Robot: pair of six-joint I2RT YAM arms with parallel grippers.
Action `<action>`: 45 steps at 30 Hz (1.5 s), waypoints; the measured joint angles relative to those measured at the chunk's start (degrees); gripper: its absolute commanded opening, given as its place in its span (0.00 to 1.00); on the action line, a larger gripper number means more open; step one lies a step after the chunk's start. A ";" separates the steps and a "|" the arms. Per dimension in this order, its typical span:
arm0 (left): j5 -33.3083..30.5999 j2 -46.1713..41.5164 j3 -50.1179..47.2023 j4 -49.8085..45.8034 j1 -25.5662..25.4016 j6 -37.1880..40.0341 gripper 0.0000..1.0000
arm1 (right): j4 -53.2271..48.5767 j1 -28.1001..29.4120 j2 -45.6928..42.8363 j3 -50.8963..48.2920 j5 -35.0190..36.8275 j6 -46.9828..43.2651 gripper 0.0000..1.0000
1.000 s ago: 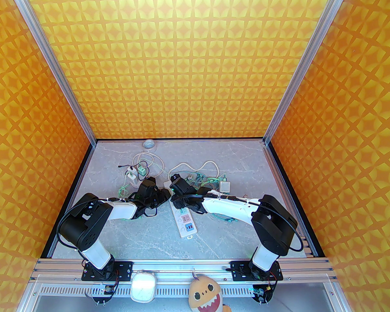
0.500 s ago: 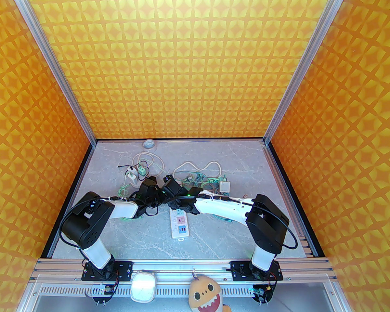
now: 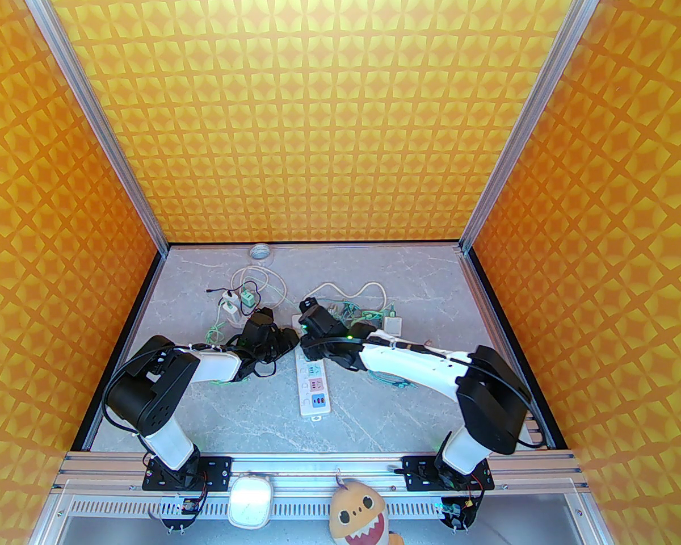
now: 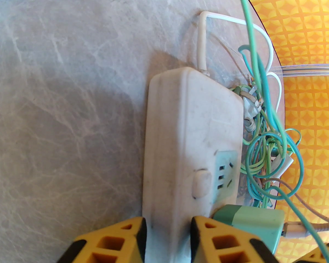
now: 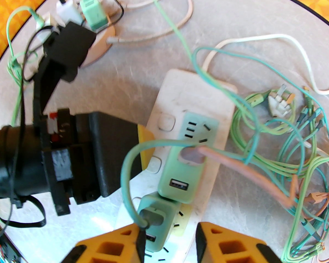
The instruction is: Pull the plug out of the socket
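while on the desk the power strip is clamped at its sides by the left gripper, the right gripper stands partly open around the green plug seated in it. grasping seems in hand; next it must close and pull straight out.

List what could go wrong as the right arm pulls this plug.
1. The teal cable loops past the near green adapter, which sits between the open fingers of the right gripper; closing may pinch cable, not plug.
2. The second green adapter touches it and might be dragged out too.
3. The left gripper clamps the power strip at one edge, so the strip may tilt.
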 measured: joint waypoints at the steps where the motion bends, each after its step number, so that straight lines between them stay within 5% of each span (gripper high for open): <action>1: -0.02 -0.04 0.00 -0.13 0.00 0.00 0.32 | 0.37 0.00 -0.11 0.02 -0.28 0.17 0.36; 8: -0.15 -0.07 0.02 -0.22 0.00 0.02 0.32 | 0.44 0.81 0.15 0.26 -0.09 0.33 0.37; 11: -0.17 -0.07 0.02 -0.22 0.00 0.02 0.33 | -0.24 1.88 0.31 0.87 0.61 0.24 0.46; 21: -0.17 -0.09 0.02 -0.26 -0.02 0.02 0.32 | -0.81 2.43 4.81 1.27 0.85 1.84 0.47; 28: -0.22 -0.24 0.02 -0.52 0.00 0.17 0.32 | -0.81 1.68 9.60 1.40 0.44 3.58 0.39; 32: -0.33 -0.39 0.02 -0.83 0.00 0.17 0.32 | -1.73 1.51 10.93 2.54 0.68 4.46 0.24; 45: -0.26 -0.44 0.02 -0.83 -0.17 0.13 0.30 | -1.25 0.90 9.57 1.20 0.52 4.76 0.21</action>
